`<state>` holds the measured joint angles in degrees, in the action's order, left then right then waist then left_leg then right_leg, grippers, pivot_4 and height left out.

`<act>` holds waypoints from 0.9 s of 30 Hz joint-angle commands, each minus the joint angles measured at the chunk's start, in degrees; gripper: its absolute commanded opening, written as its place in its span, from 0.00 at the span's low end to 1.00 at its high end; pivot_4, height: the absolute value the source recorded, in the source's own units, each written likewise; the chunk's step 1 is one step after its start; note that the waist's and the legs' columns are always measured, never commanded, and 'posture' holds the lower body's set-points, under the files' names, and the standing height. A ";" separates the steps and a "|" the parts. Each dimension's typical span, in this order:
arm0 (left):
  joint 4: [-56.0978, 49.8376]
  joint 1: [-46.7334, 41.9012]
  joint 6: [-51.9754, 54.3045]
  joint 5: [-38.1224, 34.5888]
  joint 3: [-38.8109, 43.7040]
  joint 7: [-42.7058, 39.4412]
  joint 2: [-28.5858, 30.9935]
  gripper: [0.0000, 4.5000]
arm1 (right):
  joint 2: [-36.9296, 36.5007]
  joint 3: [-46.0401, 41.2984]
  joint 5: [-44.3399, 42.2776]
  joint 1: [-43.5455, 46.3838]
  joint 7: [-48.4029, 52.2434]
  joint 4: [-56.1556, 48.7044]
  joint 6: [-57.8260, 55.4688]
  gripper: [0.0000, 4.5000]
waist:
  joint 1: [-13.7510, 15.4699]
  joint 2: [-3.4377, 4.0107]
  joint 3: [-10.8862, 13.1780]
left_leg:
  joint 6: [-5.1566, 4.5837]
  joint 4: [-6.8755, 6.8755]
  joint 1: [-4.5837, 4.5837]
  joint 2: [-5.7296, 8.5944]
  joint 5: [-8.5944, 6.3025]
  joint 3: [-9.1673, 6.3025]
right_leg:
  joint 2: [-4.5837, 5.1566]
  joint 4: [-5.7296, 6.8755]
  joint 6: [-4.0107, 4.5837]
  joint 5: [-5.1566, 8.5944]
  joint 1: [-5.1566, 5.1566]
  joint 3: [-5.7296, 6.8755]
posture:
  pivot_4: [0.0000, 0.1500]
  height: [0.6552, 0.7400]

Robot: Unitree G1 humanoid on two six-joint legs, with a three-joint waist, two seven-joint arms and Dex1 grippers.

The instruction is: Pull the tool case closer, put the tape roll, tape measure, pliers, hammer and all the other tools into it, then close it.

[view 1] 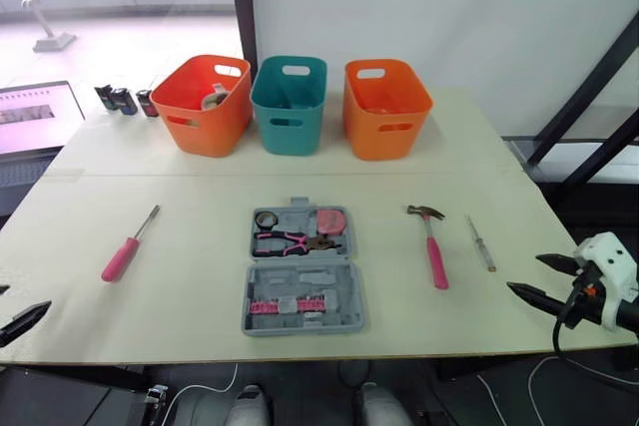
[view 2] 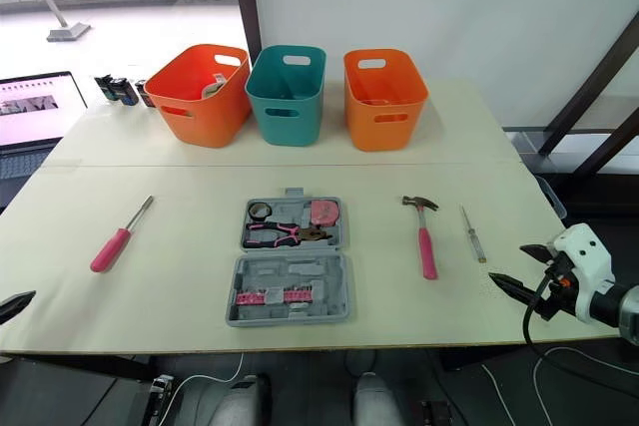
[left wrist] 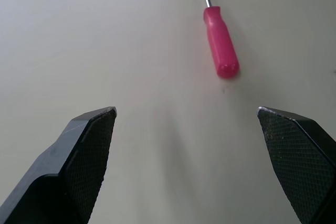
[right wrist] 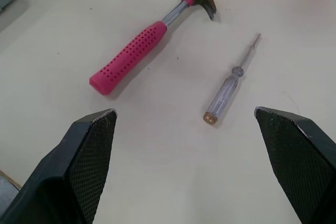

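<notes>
The grey tool case (view 1: 303, 271) lies open at the middle of the table. Its far half holds the tape roll (view 1: 267, 218), a pink tape measure (view 1: 329, 219) and pink-handled pliers (view 1: 295, 241); pink bits sit in the near half. To the right of the case lie a pink-handled hammer (view 1: 432, 243) and a clear-handled screwdriver (view 1: 481, 243). A pink screwdriver (view 1: 128, 246) lies to the left. My left gripper (left wrist: 186, 111) hovers open near the front left corner, short of the pink screwdriver (left wrist: 220, 40). My right gripper (right wrist: 185, 113) is open at the front right, near the hammer (right wrist: 142, 48) and the clear screwdriver (right wrist: 228, 85).
Three baskets stand in a row at the back: orange (view 1: 203, 104), teal (view 1: 289, 102), orange (view 1: 385, 107). Small dark items (view 1: 125, 100) sit at the back left, and a laptop (view 1: 35, 117) stands beyond the table's left edge. A black frame stands off to the right.
</notes>
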<state>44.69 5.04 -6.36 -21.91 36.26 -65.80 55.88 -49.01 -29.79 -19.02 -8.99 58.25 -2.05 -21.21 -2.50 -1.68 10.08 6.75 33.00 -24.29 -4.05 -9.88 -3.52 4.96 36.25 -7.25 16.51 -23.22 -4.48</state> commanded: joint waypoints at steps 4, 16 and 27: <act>-25.98 2.36 9.23 -4.30 -6.29 1.19 -6.84 1.00 | 6.02 2.50 0.20 4.47 -18.93 -13.57 -16.87 0.99 | 0.08 0.00 -0.01 | 0.01 0.03 -0.01 0.00 0.01 0.00 | 0.00 0.00 0.01 -0.02 0.06 -0.02 | 1.00 1.00; -66.61 2.90 25.56 -11.26 -21.71 8.19 -15.02 1.00 | 22.99 9.77 8.49 25.52 -50.22 -7.09 -36.15 0.99 | 0.03 0.00 -0.03 | -0.02 0.16 -0.06 0.00 0.06 -0.04 | -0.11 0.01 -0.16 -0.22 0.07 -0.14 | 1.00 1.00; -78.57 4.98 30.05 -13.63 -26.49 8.77 -13.49 1.00 | 19.68 12.68 10.07 39.21 -49.86 17.39 -34.83 0.99 | -0.07 0.14 0.04 | -0.06 0.16 -0.07 0.00 0.07 -0.12 | -0.21 0.02 -0.22 -0.22 0.08 -0.18 | 1.00 1.00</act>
<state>-32.04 9.87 23.61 -34.61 9.77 -57.23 42.04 -28.15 -17.03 -9.17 28.52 7.72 14.36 -57.31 -2.58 -1.54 10.11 6.69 33.16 -24.36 -4.05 -9.81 -3.64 4.75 36.26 -7.48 16.30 -23.14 -4.66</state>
